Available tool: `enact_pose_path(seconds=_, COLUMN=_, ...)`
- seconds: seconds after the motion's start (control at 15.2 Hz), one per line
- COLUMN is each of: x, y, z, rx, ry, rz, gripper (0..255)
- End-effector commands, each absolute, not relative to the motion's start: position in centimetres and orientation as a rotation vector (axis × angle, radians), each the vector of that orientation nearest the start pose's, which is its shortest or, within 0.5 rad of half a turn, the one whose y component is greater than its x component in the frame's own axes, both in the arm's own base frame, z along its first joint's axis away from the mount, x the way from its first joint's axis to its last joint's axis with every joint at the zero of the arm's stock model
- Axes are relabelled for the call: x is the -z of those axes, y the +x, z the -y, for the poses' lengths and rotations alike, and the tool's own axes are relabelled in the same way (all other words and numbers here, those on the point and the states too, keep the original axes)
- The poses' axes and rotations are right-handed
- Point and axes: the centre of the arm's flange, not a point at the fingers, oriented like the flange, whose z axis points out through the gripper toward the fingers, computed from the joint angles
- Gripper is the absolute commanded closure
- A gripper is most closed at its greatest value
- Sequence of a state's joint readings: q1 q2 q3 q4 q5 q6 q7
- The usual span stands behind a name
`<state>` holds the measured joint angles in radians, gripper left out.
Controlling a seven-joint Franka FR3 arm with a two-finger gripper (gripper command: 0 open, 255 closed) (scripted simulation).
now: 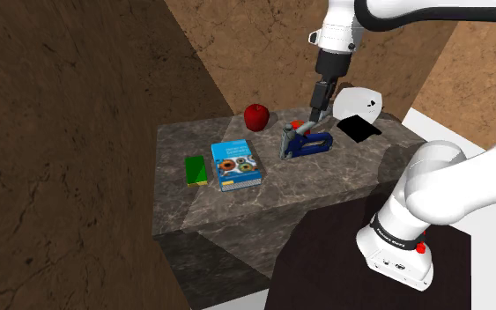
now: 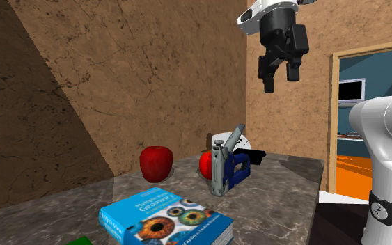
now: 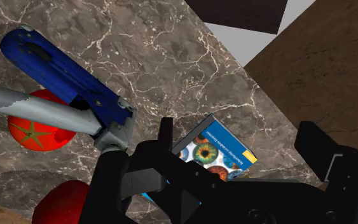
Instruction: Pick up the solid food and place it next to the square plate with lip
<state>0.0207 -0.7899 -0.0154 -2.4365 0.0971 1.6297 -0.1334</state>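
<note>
1. Shoulder view: black gripper [image 1: 319, 109] hangs above the marble table [image 1: 312, 180], over the far end of a blue staple gun [image 1: 306, 141].
2. Fingers stand wide apart w/ nothing btwn them. In the 2nd ext. view the gripper [image 2: 279, 76] is well above the tabletop and touches nothing.
3. Two solid foods: a tomato [image 1: 297, 125] and an apple [image 1: 255, 116].
4. The tomato lies almost under the gripper, right against the staple gun. In the wrist view the tomato [image 3: 34, 130] sits partly beneath the tool's grey lever.
5. The apple is farther from the gripper, past the tomato, and apart from the staple gun.
6. A black square plate [image 1: 359, 129] lies near the gripper, on the side opp. the apple. A white round disc [image 1: 360, 102] is just behind the plate.
7. A book [image 1: 235, 165] w/ eye pics on the cover and a green box [image 1: 195, 171] are well away from the gripper, beyond the staple gun.
</note>
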Motion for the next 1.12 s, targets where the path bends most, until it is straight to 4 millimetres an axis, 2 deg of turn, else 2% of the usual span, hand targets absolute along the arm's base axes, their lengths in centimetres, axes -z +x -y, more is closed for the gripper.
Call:
enact_pose_path(seconds=0.0, x=-55.9, y=30.9, z=-1.0, rx=-0.016, ry=-3.026, rz=0.207, gripper=0)
enact_pose_path(seconds=0.53, x=-51.0, y=37.7, z=1.7, rx=0.159, ry=-3.083, rz=0.058, gripper=0)
enact_pose_path(seconds=1.06, x=-46.9, y=44.6, z=5.4, rx=0.339, ry=-3.122, rz=-0.097, gripper=0)
